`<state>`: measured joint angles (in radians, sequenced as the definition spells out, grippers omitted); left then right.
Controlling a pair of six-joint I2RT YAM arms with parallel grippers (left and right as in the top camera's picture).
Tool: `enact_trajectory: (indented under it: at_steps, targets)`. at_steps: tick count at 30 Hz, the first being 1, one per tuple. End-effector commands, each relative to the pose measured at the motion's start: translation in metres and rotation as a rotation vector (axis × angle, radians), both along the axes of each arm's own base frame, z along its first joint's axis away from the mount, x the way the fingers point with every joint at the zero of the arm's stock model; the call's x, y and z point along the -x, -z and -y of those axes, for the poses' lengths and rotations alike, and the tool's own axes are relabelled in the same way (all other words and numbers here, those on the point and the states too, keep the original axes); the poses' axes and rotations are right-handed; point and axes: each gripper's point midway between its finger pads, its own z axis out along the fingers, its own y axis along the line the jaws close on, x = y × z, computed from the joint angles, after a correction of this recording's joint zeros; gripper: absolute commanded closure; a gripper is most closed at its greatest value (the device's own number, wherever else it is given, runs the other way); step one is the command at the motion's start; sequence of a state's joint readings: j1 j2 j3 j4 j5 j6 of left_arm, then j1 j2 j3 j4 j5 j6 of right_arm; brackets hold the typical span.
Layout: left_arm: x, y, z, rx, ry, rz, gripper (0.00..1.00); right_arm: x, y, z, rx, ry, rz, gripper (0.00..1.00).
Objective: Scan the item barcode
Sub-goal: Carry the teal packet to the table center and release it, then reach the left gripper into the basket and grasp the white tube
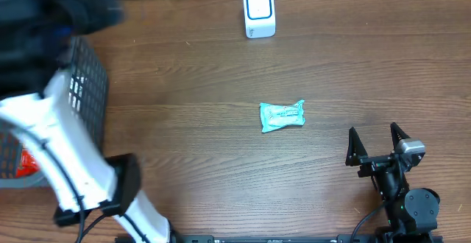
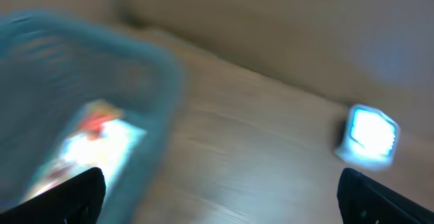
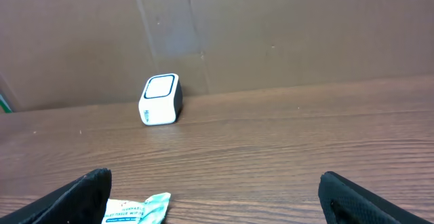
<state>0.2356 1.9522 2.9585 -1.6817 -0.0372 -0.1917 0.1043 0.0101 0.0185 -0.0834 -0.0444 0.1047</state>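
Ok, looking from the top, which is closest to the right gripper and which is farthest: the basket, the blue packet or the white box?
From the right gripper:
1. The blue packet: in the middle, just to its left.
2. The white box: at the far edge.
3. The basket: way over on the left.

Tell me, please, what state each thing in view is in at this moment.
Scanner: upright on the table.
Teal packet: lying flat mid-table, untouched.
Basket: at the left side, holding a red-and-white packet.
Left end effector: open, empty, beside the basket.
Right end effector: open, empty.
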Motion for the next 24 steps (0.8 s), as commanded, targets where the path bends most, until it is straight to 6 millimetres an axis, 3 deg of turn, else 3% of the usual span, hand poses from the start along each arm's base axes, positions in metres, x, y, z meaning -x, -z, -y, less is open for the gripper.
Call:
enact_trajectory:
  at_steps: [1,7,12,15,19,24]
  targets:
    - [0.018,0.024,-0.082,0.096,-0.260,-0.047,0.00,0.000,0.003,0.002,0.000,0.007,0.000,0.00]
    - [0.060,0.090,-0.175,0.213,-0.549,-0.222,0.00,0.000,0.003,0.002,0.000,0.007,0.000,0.00]
    - [0.071,0.146,-0.216,0.268,-0.611,-0.332,0.00,0.000,0.003,0.002,0.000,0.007,0.000,0.00]
    - [0.064,0.179,-0.222,0.292,-0.522,-0.389,0.00,0.000,0.003,0.002,0.000,0.007,0.000,0.00]
    - [0.049,0.231,-0.211,0.341,-0.344,-0.468,0.00,0.000,0.003,0.002,0.000,0.007,0.000,0.00]
    - [0.053,0.295,-0.203,0.345,-0.300,-0.588,0.02,0.000,0.003,0.002,0.000,0.007,0.000,0.00]
